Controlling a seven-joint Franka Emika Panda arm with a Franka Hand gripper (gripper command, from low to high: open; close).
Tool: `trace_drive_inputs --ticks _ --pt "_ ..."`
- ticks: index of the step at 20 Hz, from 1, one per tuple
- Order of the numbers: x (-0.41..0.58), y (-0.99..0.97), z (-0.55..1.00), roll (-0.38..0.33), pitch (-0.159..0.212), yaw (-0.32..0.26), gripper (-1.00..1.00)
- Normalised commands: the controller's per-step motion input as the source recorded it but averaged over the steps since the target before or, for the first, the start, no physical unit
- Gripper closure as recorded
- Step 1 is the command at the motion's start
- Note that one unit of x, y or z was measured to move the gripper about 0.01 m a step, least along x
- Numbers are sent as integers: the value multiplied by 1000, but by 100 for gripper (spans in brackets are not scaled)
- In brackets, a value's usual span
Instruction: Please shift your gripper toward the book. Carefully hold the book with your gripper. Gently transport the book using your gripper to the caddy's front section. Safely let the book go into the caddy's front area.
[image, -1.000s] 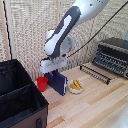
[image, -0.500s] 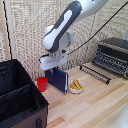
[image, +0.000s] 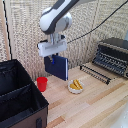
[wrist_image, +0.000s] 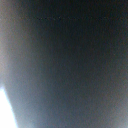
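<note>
- Since the earlier exterior frames, the book (image: 56, 67) is seen raised off the worktop (image: 95, 102) by the pincer (image: 52, 56).
- From the exterior view, the pincer is clamped on the book's top edge; the book hangs upright above the worktop, between the red cup (image: 42, 83) and the small plate (image: 76, 87), with the caddy (image: 20, 100) toward that view's left.
- From the wrist view, only a blurred dark surface is shown.

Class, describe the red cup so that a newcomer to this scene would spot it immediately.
Start at the big black caddy on the wooden table. Just past its far corner, towards the exterior view's right, stands the red cup. It is the only red thing, left of the white dish and below the blue book.
</note>
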Motion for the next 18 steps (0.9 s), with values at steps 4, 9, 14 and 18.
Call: trace_drive_inputs --ticks 4,9,14,18 --pt "-53 106 954 -59 -1 -215 100" --pt "-120 98 871 -54 -12 -264 100" --pt "-139 150 750 -34 -8 -264 100" --pt "-134 208 639 -5 -8 -258 100"
